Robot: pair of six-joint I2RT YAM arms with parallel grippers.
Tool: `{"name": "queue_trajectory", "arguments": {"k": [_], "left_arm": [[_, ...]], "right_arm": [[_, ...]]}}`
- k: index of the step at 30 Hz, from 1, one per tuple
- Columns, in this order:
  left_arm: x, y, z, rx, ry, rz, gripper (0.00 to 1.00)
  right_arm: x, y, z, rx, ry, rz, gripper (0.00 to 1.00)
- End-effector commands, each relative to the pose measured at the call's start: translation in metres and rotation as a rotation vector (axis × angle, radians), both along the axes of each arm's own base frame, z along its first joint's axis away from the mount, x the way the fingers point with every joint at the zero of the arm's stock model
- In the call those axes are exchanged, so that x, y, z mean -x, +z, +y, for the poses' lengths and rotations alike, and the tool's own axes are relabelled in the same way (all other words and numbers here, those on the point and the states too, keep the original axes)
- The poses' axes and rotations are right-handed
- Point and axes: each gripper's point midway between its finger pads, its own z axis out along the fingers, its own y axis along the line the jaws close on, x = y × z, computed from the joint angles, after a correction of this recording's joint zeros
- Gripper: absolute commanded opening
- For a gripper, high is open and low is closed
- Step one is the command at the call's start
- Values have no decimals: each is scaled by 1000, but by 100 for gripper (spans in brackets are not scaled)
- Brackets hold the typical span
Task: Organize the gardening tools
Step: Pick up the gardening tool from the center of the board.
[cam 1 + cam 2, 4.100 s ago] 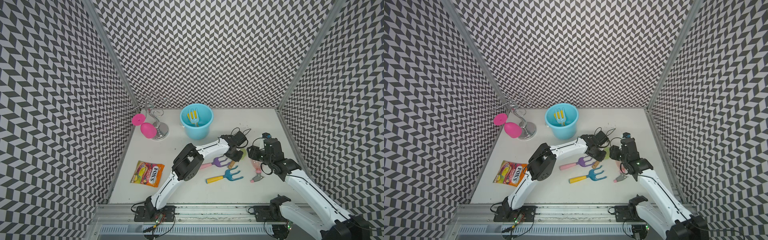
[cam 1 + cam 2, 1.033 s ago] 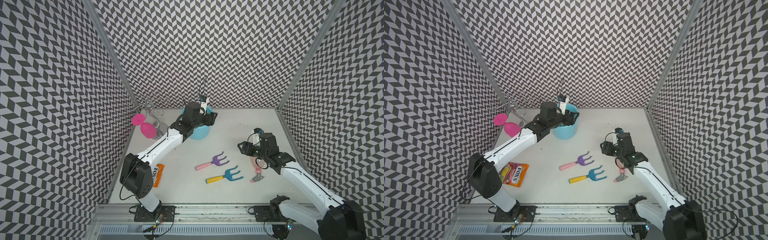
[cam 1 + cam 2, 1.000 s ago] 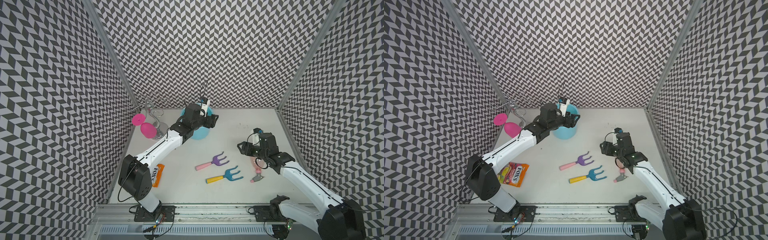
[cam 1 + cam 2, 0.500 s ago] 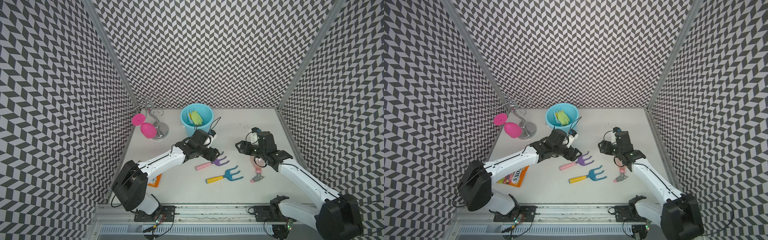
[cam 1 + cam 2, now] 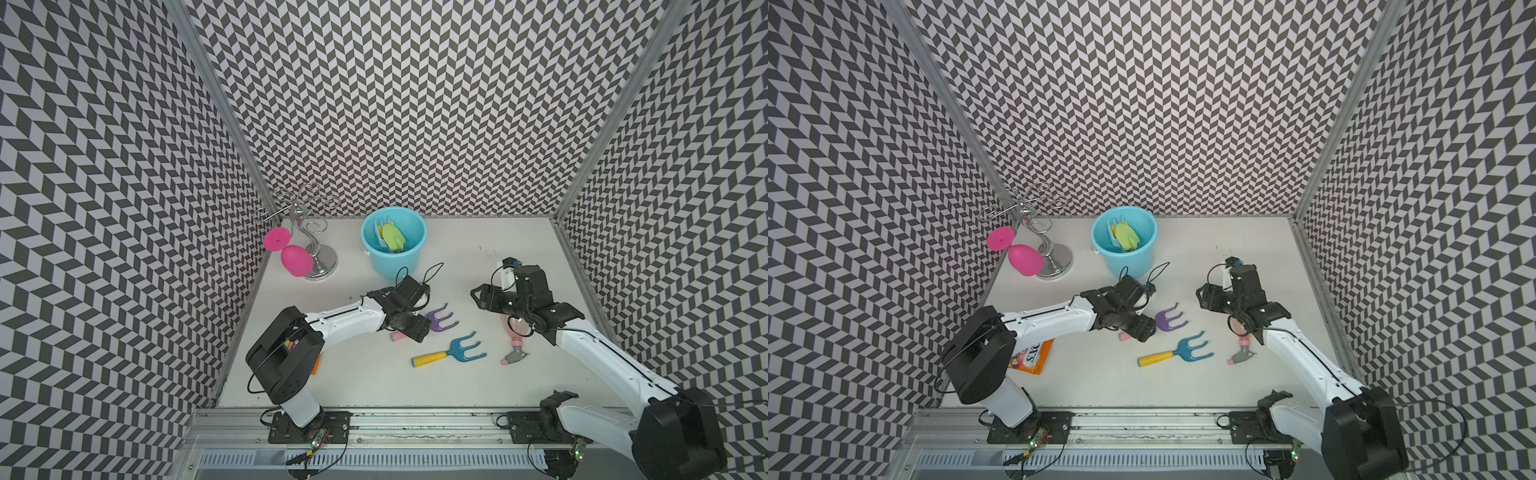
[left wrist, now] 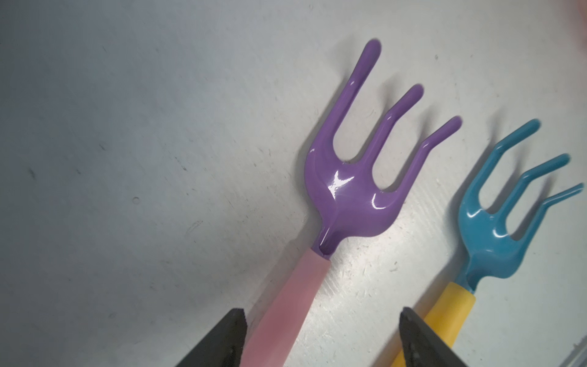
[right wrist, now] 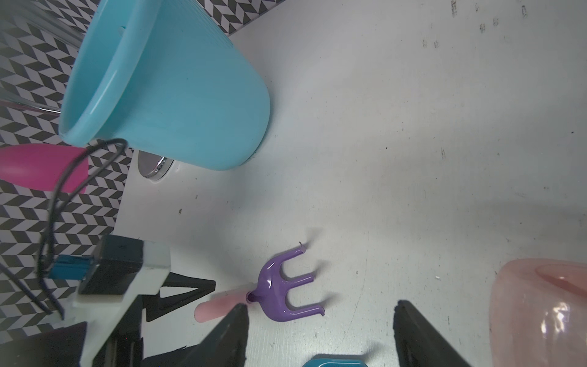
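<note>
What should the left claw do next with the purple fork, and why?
Probably lower the left claw straight down and close it on the pink handle of the purple fork. Its jaws stand open with the handle lying flat between them, and the fork is not yet in the blue bucket.

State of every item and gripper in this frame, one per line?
purple fork: flat on table
blue fork: flat on table
spray bottle: on its side
bucket: upright, tools inside
wine glass: bowl down by rack
left gripper: open, astride purple fork
right gripper: open, empty
</note>
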Motion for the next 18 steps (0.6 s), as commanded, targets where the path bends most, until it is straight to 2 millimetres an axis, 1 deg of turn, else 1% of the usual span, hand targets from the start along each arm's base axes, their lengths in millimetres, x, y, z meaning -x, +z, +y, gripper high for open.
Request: {"name": "queue_trajectory", "arguments": {"k": [1,3,4,6,11,18], "left_arm": [[-8,-4,1,-56,5,-37,74],[-10,-10,0,-82,2,-32,67],[-11,-12,0,-95,1,-31,65],[-13,-15,-1,-125,3,-44,63],[-14,-15,-8,-137,-19,-69,58],[-13,-23,-14,-171,-37,-79,44]], "right_arm": [[-2,10,3,-12,9,-51,73],[-2,9,2,-8,8,-51,73],[-2,9,1,-7,6,-49,73],[-1,8,1,-3,5,-48,72],[-1,6,-3,8,-9,-43,72],[-1,6,-6,16,-26,-43,72]]}}
